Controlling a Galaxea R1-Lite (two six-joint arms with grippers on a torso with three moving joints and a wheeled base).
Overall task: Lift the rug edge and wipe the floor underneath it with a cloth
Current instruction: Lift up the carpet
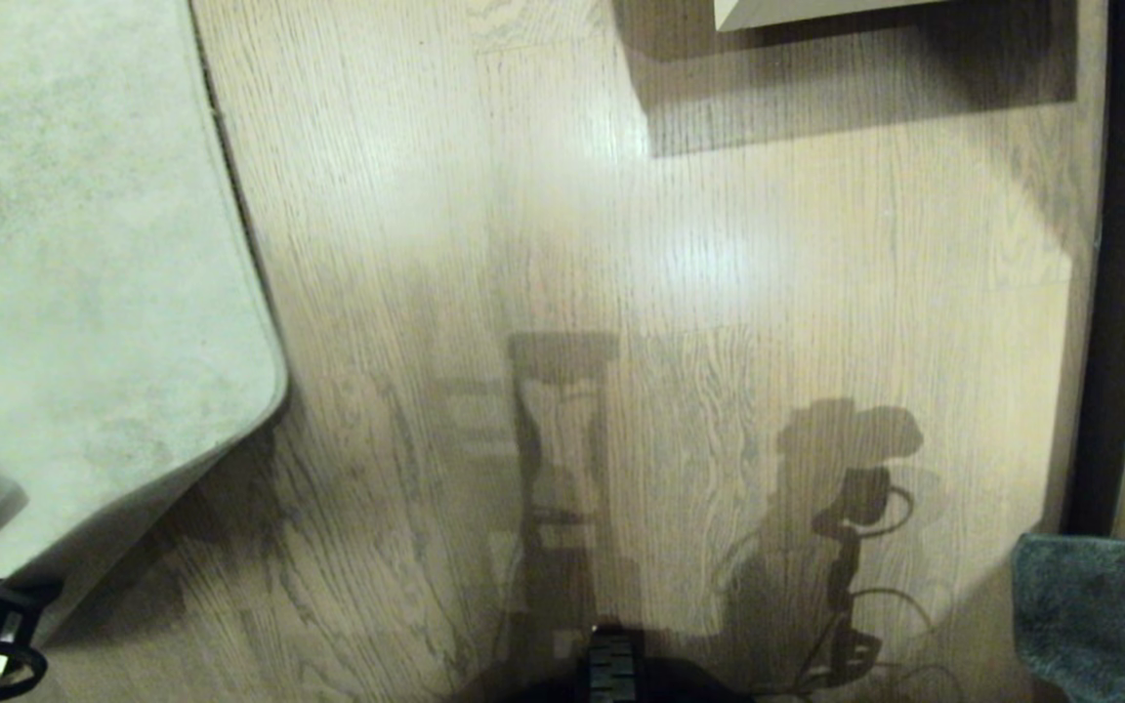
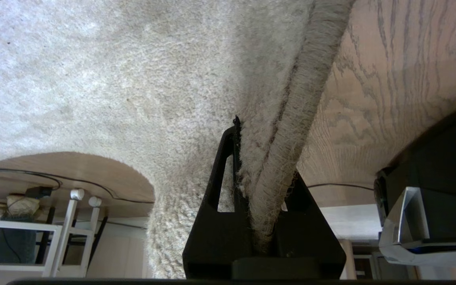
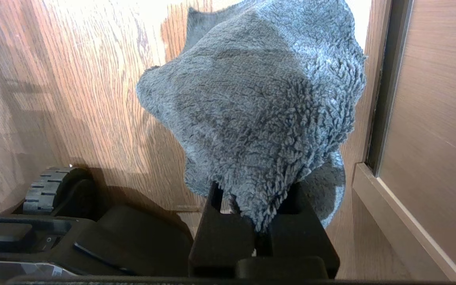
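Lying open across the middle: bare floor [image 1: 621,293]. Rising off it at left, leaving a shadowed gap beneath: rug edge [image 1: 260,410]. Crowding the far side: pale furniture corner [image 1: 816,10]. Closing off the right: dark door frame [image 1: 1119,273].

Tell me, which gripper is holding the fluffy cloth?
The right gripper. It is shut on the cloth, held above the floor. The left gripper pinches the rug edge instead.

Close view of the left gripper [image 2: 257,174], its black fingers [image 2: 222,158] clamped on the rug edge [image 2: 291,130], with wood-grain floor [image 2: 390,79] just beside the rug's border.
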